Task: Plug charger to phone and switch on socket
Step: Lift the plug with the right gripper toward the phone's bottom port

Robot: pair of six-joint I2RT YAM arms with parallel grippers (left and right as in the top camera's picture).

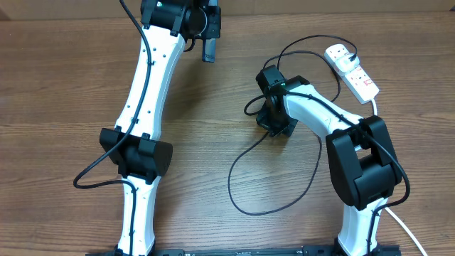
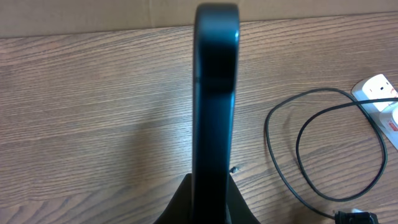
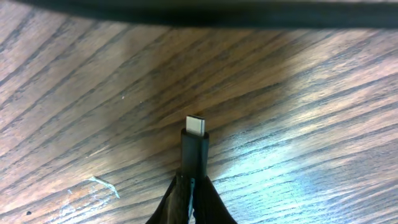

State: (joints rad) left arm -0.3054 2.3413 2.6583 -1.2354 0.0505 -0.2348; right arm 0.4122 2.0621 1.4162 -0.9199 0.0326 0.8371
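Overhead: the left gripper pinches the phone at the far side of the table. The right gripper is pressed together on the charger, near the middle. Its cable loops across the wood and up to the socket, far right.

Left wrist: the phone stands edge-on between the fingers.

Right wrist: the connector tip pokes out of the pinch, over the wood.

Left arm jaws closed; right arm likewise.
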